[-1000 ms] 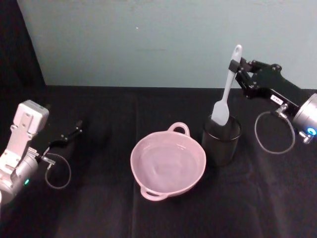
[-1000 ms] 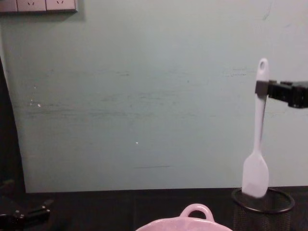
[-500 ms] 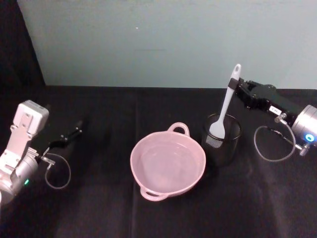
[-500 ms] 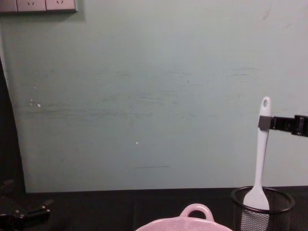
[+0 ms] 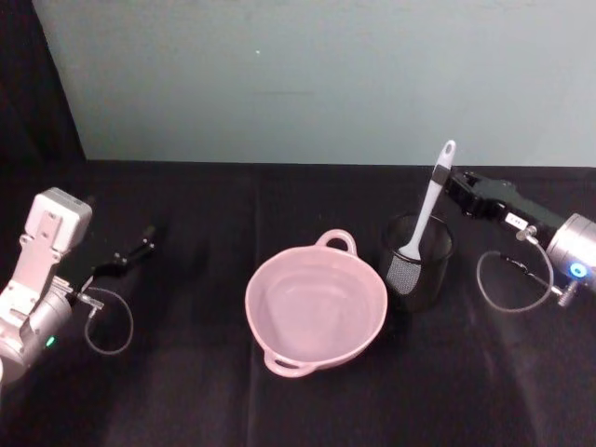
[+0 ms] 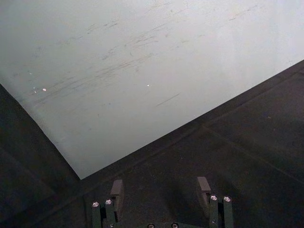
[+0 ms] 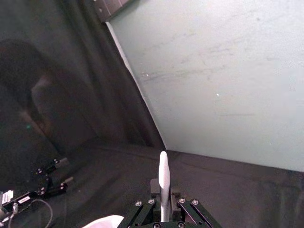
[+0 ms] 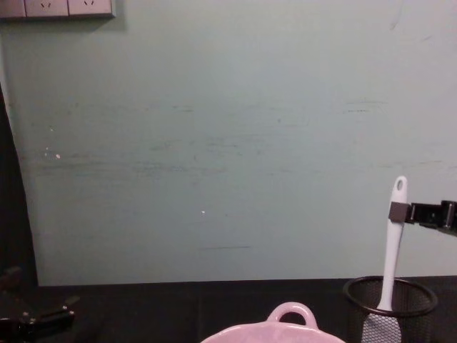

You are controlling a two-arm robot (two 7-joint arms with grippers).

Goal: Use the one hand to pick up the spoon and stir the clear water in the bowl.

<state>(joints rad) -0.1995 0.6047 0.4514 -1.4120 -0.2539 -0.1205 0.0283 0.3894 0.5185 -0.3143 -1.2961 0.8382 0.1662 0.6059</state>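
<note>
Spoon stood nearly upright, blade down in the black mesh cup, just right of the pink bowl. Your right gripper was clamped on the upper handle below the hole, reaching in from the right. For you, the bowl lay leftward of the claw. Your left gripper sat parked far left, fingers apart.

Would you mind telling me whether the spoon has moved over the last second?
Yes. The spoon, held by the right claw, has dropped into the black mesh cup.
</note>
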